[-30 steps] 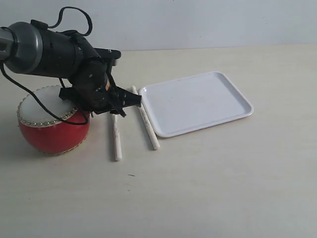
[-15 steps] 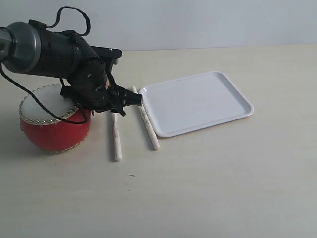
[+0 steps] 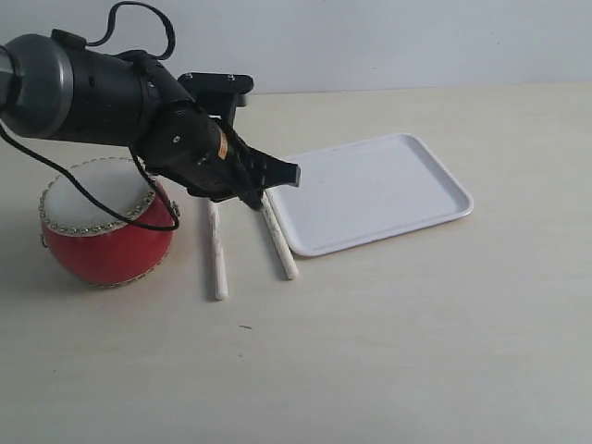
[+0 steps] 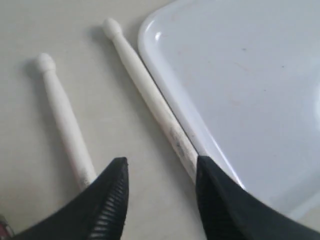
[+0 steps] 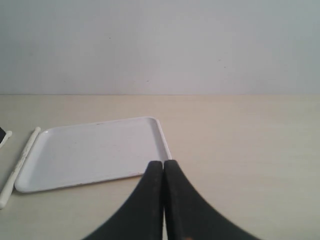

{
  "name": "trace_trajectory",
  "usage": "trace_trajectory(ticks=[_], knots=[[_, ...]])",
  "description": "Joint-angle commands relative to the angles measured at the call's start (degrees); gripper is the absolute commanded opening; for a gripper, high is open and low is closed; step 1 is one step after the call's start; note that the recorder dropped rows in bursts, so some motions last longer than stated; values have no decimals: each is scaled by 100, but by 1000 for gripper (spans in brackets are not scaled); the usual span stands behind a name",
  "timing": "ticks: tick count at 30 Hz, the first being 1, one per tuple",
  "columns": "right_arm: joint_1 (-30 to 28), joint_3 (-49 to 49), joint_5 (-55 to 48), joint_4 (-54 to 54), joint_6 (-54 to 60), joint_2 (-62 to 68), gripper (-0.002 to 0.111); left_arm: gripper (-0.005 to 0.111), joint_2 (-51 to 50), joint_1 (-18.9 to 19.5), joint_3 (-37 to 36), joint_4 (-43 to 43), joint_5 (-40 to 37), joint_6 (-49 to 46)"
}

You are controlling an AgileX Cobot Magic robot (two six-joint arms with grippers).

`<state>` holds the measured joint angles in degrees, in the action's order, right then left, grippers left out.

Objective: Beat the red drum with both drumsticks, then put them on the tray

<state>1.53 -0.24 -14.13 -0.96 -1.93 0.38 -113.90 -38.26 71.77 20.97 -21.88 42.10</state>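
Note:
The red drum [image 3: 106, 227] stands at the left of the table. Two pale drumsticks lie side by side on the table between drum and tray: one [image 3: 216, 252] [image 4: 65, 125] nearer the drum, the other [image 3: 277, 242] [image 4: 150, 95] [image 5: 19, 161] right against the rim of the white tray [image 3: 370, 190] [image 4: 240, 75] [image 5: 95, 150]. My left gripper [image 3: 276, 185] [image 4: 161, 162] hovers open above the gap between the sticks, holding nothing; one finger [image 4: 220, 200] overlaps the stick by the tray. My right gripper [image 5: 163, 162] is shut and empty, short of the tray's near edge.
The black left arm [image 3: 92, 92] with its cable reaches over the drum's top. Bare pale tabletop [image 3: 388, 351] lies in front of and to the right of the tray. A pale wall [image 5: 160, 45] backs the table.
The left gripper has swung right and risen slightly, from beside the drum to over the sticks and the tray's corner. Its jaws stayed open. The sticks and tray have not moved.

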Motion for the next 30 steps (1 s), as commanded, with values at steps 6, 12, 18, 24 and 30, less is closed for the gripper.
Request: trace_trajectory(ticks=[6,12,18,24,30], knots=[[-21,24,9,-38,27,-38,0,43,37,-64,-28,-57,116,-26],[-21,24,9,-38,16,-38,0,43,37,-64,-28,-57,132,-556],[-21,24,9,-38,28,-38,0,42,37,-89,-28,-83,-574,-647],[-21,24,9,-38,28,-38,0,19,37,-101,-28,-113,-1336,-617],[-21,24,9,-38,17,-38,0,5,37,-226,-28,-165,-1380,-759]])
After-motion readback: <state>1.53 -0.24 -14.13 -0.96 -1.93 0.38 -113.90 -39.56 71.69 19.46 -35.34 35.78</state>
